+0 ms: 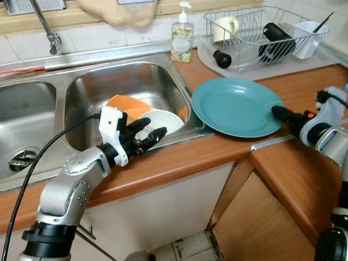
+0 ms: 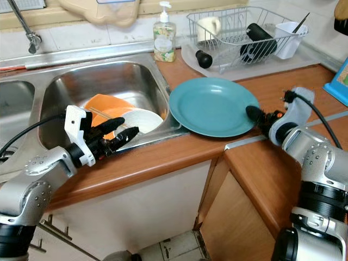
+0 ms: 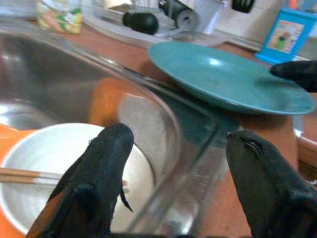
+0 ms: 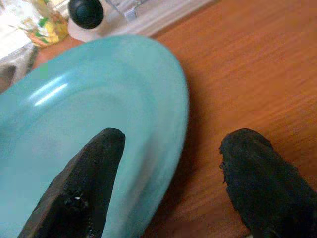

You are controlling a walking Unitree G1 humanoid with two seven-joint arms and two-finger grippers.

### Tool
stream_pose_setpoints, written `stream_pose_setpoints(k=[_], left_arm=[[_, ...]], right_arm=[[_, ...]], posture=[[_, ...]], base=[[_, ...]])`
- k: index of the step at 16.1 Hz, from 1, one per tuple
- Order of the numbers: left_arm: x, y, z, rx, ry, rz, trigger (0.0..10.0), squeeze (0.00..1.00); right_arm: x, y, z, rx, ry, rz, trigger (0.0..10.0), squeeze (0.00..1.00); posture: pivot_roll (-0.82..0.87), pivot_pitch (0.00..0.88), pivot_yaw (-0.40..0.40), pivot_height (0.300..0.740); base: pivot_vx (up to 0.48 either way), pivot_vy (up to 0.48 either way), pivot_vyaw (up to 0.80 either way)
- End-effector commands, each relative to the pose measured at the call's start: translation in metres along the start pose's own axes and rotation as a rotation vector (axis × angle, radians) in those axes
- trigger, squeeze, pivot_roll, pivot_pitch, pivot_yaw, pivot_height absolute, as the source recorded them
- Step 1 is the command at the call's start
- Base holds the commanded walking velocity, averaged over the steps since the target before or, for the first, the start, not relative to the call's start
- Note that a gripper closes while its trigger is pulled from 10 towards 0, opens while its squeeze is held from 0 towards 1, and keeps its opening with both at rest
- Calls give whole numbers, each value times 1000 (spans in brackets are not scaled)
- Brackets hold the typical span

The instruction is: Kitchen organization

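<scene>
A teal plate [image 1: 236, 106] lies on the wooden counter, its left edge overhanging the sink rim. My right gripper [image 1: 283, 114] is open at the plate's right edge; in the right wrist view one finger [image 4: 94, 163] is over the plate and the other [image 4: 257, 168] over the bare counter. My left gripper [image 1: 152, 129] is open above the front rim of the right sink basin [image 1: 136, 76]. Just beyond it in the basin are a white bowl [image 1: 166, 120] and an orange plate [image 1: 128, 104]. A chopstick [image 3: 25, 174] rests across the bowl.
A wire dish rack [image 1: 261, 32] with a mug, a dark bottle and a utensil cup stands at the back right. A soap bottle [image 1: 182, 38] sits behind the sink, the faucet [image 1: 46, 27] at back left. A blue box [image 2: 340, 81] stands far right. The cabinet doors below the counter are shut.
</scene>
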State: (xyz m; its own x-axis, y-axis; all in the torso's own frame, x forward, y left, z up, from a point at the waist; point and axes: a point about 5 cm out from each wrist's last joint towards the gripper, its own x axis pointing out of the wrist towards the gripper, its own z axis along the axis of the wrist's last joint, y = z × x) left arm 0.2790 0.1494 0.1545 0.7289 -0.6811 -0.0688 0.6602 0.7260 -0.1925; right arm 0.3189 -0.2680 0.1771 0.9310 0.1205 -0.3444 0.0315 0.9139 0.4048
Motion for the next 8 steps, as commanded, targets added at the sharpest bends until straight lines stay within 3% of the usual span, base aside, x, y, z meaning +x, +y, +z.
stream_pose_setpoints(k=[1, 2, 3, 4, 5, 6, 8], left_arm=[[-1, -6, 0, -3, 12, -40, 10000, 0], [-3, -12, -2, -14, 34, -84, 10000, 0], [-4, -13, -2, -19, 41, -91, 10000, 0], [-5, -15, -2, -21, 42, -100, 10000, 0], [-5, -15, -2, -26, 42, -103, 10000, 0], [-6, -15, -2, -27, 43, -102, 10000, 0], [-7, -15, -2, -28, 45, -96, 10000, 0]], right_arm=[[2, 5, 3, 31, -3, 36, 10000, 0], [5, 10, -3, 56, 23, 65, 8824, 0], [6, 12, -6, 67, 34, 75, 6392, 0], [7, 14, -7, 74, 33, 88, 3255, 0], [8, 16, -8, 71, 34, 98, 941, 0], [8, 17, -9, 80, 34, 106, 0, 0], [8, 20, -10, 100, 32, 127, 0, 0]], posture=[[-77, 0, 45, 740], [-75, 0, 45, 740], [-75, 0, 45, 740], [-74, 0, 46, 740], [-74, 0, 46, 740], [-74, 0, 46, 740], [-69, 0, 46, 740]], base=[[0, 0, 0], [0, 0, 0], [0, 0, 0], [0, 0, 0], [0, 0, 0], [0, 0, 0], [0, 0, 0]])
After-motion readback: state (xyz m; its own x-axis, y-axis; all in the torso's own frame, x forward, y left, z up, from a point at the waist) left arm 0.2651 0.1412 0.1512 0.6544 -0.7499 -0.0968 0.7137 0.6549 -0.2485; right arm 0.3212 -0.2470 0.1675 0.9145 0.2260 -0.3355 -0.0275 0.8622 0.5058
